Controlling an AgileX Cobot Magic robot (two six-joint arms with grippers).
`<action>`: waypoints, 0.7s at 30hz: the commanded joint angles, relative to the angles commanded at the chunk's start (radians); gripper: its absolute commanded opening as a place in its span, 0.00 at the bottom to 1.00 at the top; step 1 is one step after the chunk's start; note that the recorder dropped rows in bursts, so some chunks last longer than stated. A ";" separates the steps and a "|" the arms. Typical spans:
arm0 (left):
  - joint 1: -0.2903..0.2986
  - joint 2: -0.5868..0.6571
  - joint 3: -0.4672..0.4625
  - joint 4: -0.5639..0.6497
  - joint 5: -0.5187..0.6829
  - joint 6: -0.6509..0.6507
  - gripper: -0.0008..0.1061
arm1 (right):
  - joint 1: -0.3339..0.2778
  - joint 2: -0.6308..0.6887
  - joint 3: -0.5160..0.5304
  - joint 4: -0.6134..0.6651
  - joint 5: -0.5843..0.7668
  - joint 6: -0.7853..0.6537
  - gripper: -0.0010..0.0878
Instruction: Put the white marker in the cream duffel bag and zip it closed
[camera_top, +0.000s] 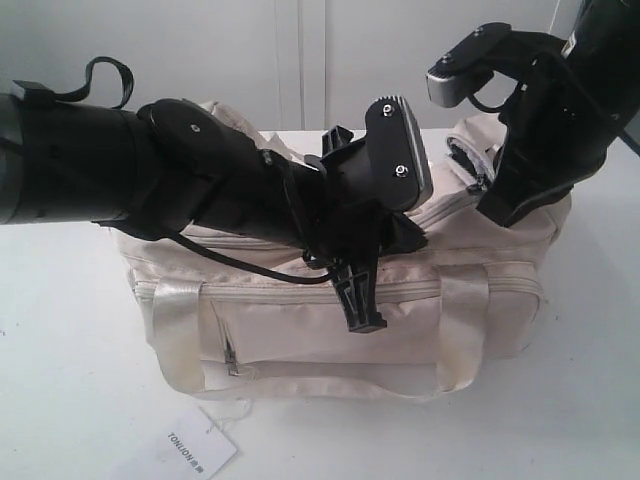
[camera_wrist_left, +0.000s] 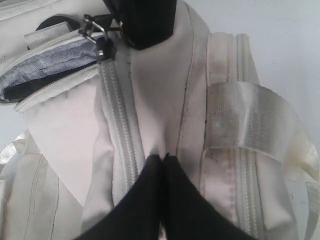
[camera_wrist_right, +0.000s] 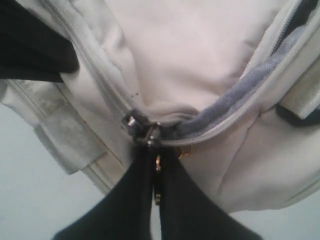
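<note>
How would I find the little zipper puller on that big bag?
Look at the big cream duffel bag on the white table. Follow the zipper along its top to where the closed part meets the gap showing grey lining. The zipper pull is the small shiny metal piece there, pinched in the right hand, the only hard bit among soft cloth.

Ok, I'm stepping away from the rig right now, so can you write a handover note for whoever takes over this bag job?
Left gripper: shut, pinching a fold of the cream duffel bag beside its top zipper.
Right gripper: shut on the zipper pull.
White marker: not visible in any view; cannot confirm it is inside.
Done: part of the top zipper is closed.
Left to do: a stretch stands open, grey lining showing; draw the pull to the end, then release both grippers.
</note>
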 joint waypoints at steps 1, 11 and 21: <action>0.000 -0.002 0.000 0.011 0.000 0.000 0.01 | 0.000 0.000 0.000 -0.025 -0.007 -0.003 0.01; 0.000 -0.002 0.000 0.048 0.030 0.000 0.01 | 0.000 0.000 -0.004 -0.213 -0.120 -0.013 0.01; 0.000 -0.002 0.000 0.105 0.078 0.000 0.01 | 0.000 0.000 -0.004 -0.418 -0.236 -0.017 0.01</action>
